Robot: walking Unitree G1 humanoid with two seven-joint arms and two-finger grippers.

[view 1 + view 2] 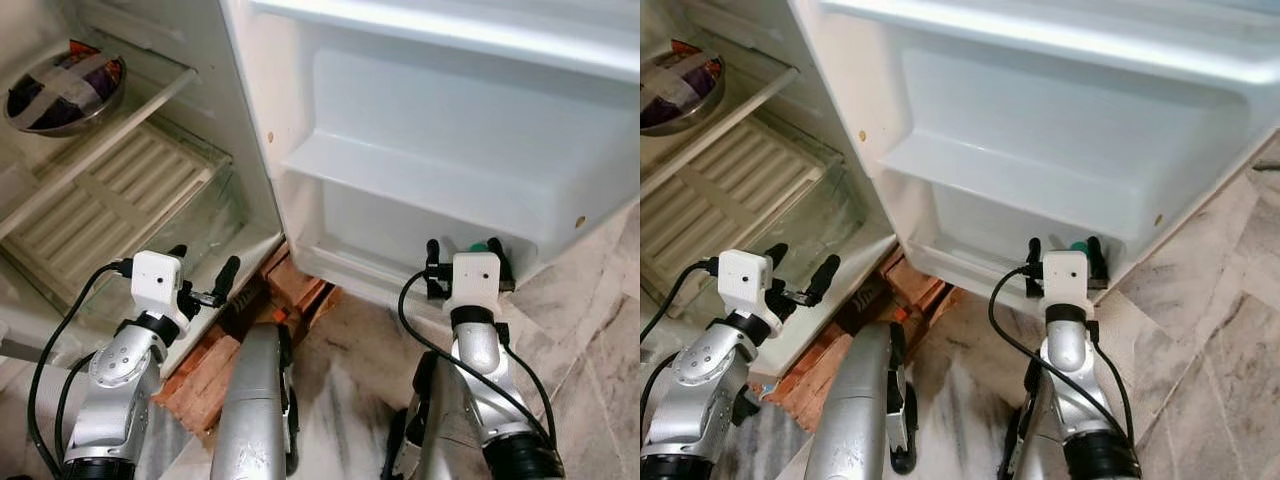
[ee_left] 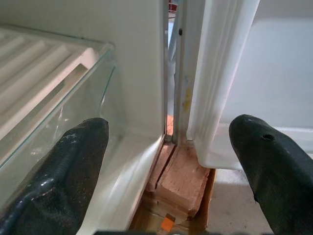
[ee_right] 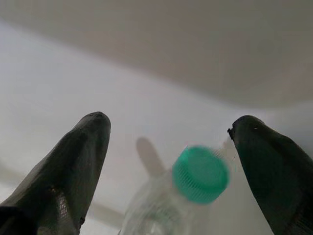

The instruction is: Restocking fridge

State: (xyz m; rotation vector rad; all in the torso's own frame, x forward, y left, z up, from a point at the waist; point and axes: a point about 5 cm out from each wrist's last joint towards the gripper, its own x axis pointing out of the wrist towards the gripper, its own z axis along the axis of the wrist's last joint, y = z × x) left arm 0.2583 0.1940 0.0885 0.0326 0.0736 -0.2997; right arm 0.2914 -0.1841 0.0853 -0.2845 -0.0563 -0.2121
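Low, green-capped bottle [image 3: 195,186] in door shelf [image 1: 400,275], between spread right end effector [image 1: 468,258]; left end effector [image 1: 203,273] spread.

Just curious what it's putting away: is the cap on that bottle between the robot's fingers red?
No, the cap on the clear bottle between the right gripper fingers is green.

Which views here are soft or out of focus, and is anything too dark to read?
Right wrist view: the green-capped bottle is blurred and the door wall behind is featureless, though the black fingers read clearly. Left wrist view: sharp and evenly lit. Both eye views: bright, crisp, nothing lost to shade.
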